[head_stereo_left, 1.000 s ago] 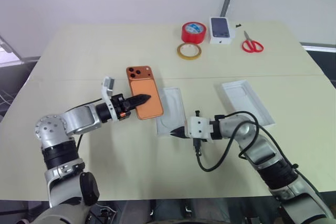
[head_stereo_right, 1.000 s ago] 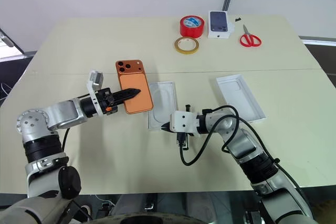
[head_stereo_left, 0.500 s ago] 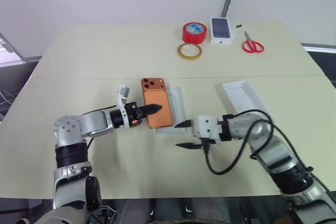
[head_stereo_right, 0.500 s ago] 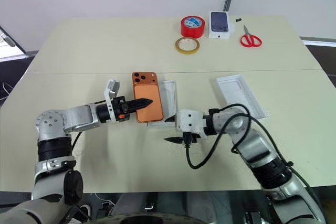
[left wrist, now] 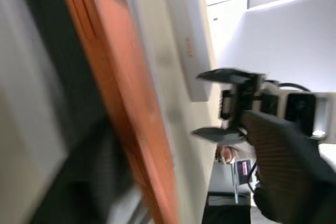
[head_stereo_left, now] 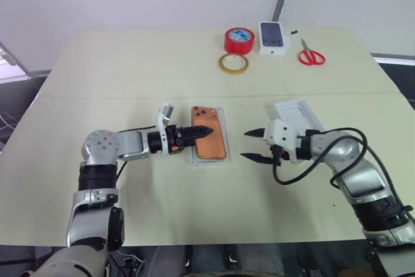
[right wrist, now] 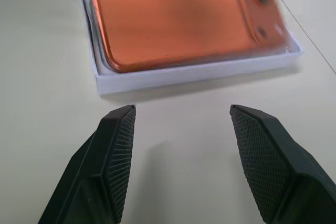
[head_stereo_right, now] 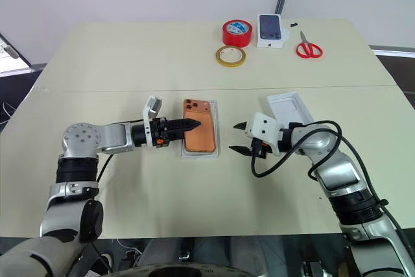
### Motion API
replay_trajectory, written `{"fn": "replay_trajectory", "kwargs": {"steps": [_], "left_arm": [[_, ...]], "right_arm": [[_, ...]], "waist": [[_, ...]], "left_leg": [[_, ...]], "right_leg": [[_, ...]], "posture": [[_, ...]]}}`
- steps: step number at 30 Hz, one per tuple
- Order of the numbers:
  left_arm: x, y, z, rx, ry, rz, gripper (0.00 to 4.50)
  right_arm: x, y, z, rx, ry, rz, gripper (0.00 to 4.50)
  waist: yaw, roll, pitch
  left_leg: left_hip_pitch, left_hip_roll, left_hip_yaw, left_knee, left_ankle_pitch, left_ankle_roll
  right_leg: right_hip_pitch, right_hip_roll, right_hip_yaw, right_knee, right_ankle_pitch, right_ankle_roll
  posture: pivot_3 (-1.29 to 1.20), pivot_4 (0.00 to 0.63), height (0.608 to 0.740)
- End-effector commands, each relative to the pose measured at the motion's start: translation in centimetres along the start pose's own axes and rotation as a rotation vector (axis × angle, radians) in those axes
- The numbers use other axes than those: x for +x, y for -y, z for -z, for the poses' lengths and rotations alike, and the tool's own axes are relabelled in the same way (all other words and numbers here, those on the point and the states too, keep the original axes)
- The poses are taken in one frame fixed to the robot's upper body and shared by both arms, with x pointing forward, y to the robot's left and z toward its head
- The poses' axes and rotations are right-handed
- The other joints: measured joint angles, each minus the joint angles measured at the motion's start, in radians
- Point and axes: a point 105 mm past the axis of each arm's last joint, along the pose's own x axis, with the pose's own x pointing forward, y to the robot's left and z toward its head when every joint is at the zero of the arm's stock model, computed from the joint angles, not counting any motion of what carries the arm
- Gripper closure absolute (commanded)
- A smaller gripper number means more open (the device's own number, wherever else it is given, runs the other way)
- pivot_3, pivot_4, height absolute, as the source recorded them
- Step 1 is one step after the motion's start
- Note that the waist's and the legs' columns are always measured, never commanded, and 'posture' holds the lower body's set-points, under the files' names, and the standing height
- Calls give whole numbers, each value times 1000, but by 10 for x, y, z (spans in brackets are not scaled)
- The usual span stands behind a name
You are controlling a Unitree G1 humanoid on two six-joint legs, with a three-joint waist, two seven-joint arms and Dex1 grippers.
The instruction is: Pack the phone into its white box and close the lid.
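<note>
The phone (head_stereo_left: pixel 209 133) lies in the white box (head_stereo_left: pixel 222 160) between my left gripper (head_stereo_left: pixel 202 131) and right gripper (head_stereo_left: pixel 252 144), the lid (head_stereo_left: pixel 299 109) further right.

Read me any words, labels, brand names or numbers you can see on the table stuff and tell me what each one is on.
No text can be read.
Red tape roll: a light mark on top, too blurred to read.
Small white carton: a dark phone picture, no legible words.
Phone: plain orange back, no lettering visible.
Lid: plain white.
</note>
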Motion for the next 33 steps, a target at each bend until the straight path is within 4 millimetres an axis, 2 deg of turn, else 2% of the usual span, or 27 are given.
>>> {"fn": "replay_trajectory", "kwargs": {"steps": [1,8,13,17,19,20,22,24,25,26,27,31,33], "left_arm": [[-8,4,-5,65,-8,-33,46],[-23,4,-5,126,-33,-92,46],[-32,18,-9,186,-32,-84,46],[-38,17,-20,260,33,-149,46],[-42,4,-35,333,112,-266,570],[-45,-8,-38,431,117,-368,939],[-49,-24,-41,607,114,-478,1850],[-49,-32,-43,605,139,-484,2942],[-48,-36,-42,632,128,-494,3355],[-46,-40,-38,659,92,-503,4020],[-43,-43,-34,689,62,-506,4452],[-18,-41,-23,653,39,-430,4452],[-5,-41,-10,643,-33,-400,4452]], "right_arm": [[2,1,-12,-54,34,8,1490],[5,9,-15,-68,48,24,1490],[10,10,-15,-68,53,22,1490],[13,15,-15,-59,61,44,1490],[14,27,-10,-56,36,107,2063],[14,33,-7,-73,20,135,2409],[15,41,-4,-108,1,182,3374],[18,43,-1,-117,-13,192,4428],[20,42,0,-123,-17,186,4500],[23,41,0,-126,-19,187,4500],[26,40,0,-128,-21,189,4500],[36,31,0,-127,-16,154,4500],[39,29,-2,-130,-8,148,4500]], "waist": [[-1,0,0],[-1,0,0],[-1,0,0],[-2,0,0],[-3,0,0],[-4,0,0],[-7,0,0],[0,0,0],[3,0,0],[4,0,0],[4,0,0],[4,0,0],[4,0,0]], "left_leg": [[0,0,0,0,0,0],[0,0,0,1,0,0],[0,0,0,1,0,0],[0,0,0,1,0,0],[0,0,0,1,0,0],[0,0,0,1,0,0],[0,0,0,0,0,0],[1,0,1,-1,0,0],[1,0,1,-1,0,0],[0,0,1,-1,0,0],[0,0,1,0,0,0],[0,0,1,0,0,0],[-1,0,1,1,0,1]], "right_leg": [[0,0,0,0,0,0],[0,0,0,1,0,0],[0,0,0,1,0,0],[0,0,0,1,0,0],[0,0,0,1,0,0],[0,0,0,1,0,0],[-1,0,0,2,0,0],[-1,0,1,1,0,0],[-1,0,1,1,0,0],[-1,0,1,1,0,0],[-1,0,1,1,0,0],[-1,0,1,1,0,0],[-1,0,1,2,0,0]], "posture": [[0,150,740],[0,150,740],[0,150,740],[0,150,740],[0,150,740],[0,150,740],[0,150,740],[0,150,740],[0,150,740],[0,150,740],[0,150,740],[0,150,740],[0,150,740]]}}
